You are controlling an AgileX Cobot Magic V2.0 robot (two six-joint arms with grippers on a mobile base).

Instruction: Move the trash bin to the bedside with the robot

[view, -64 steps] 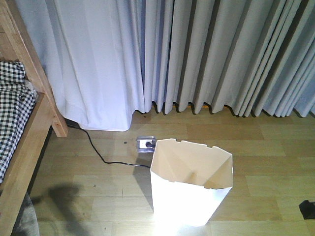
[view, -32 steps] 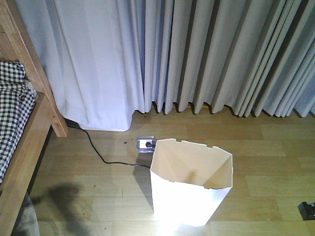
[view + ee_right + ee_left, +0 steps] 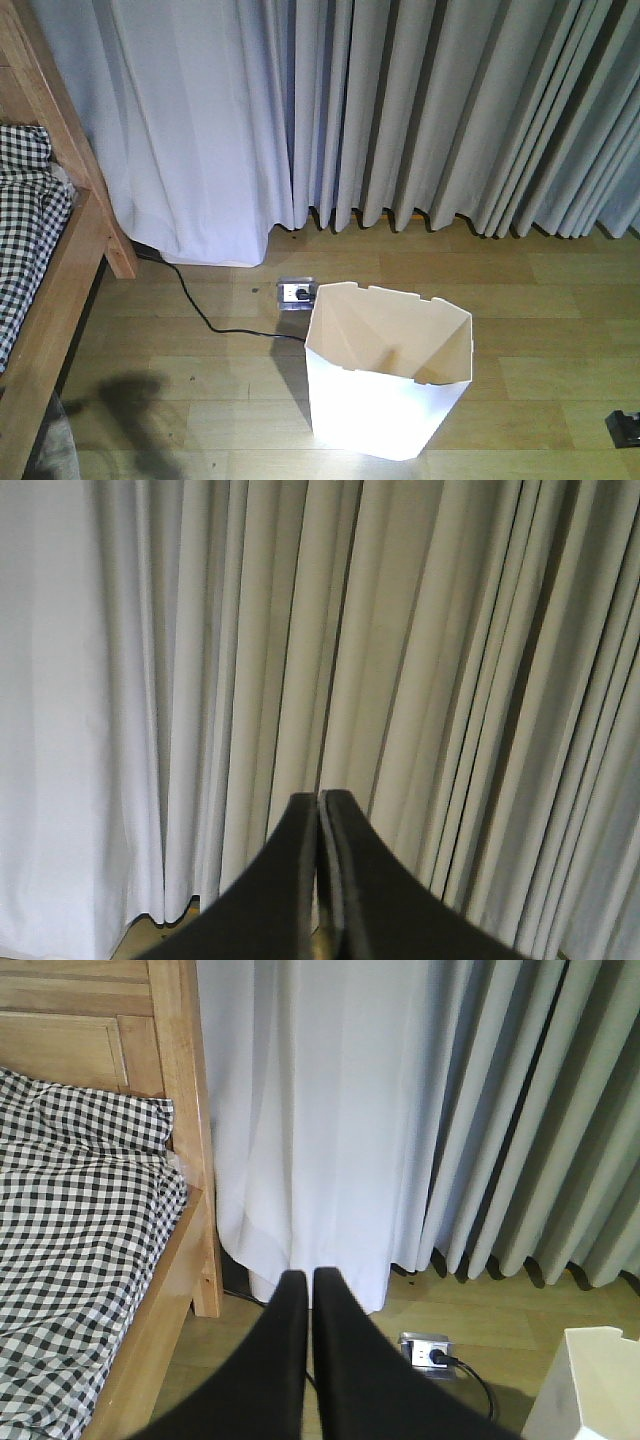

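White faceted plastic trash bin (image 3: 388, 375) stood upright, mouth upward and long axis vertical, on wood-plank floor (image 3: 540, 290) well right of the reddish-brown wooden bed frame (image 3: 60, 290), while left gripper (image 3: 309, 1282) and right gripper (image 3: 320, 803) hung clenched, grasping nothing.

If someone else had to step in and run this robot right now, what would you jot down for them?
Left gripper: fingers shut, holding nothing, facing the wooden bed with black-and-white checked bedding.
Right gripper: fingers shut, empty, facing the grey curtains.
The white faceted plastic trash bin stands upright on the wooden floor, apart from the bed, near a floor socket.
Done: nothing visible.
Left: move the bin beside the bed.
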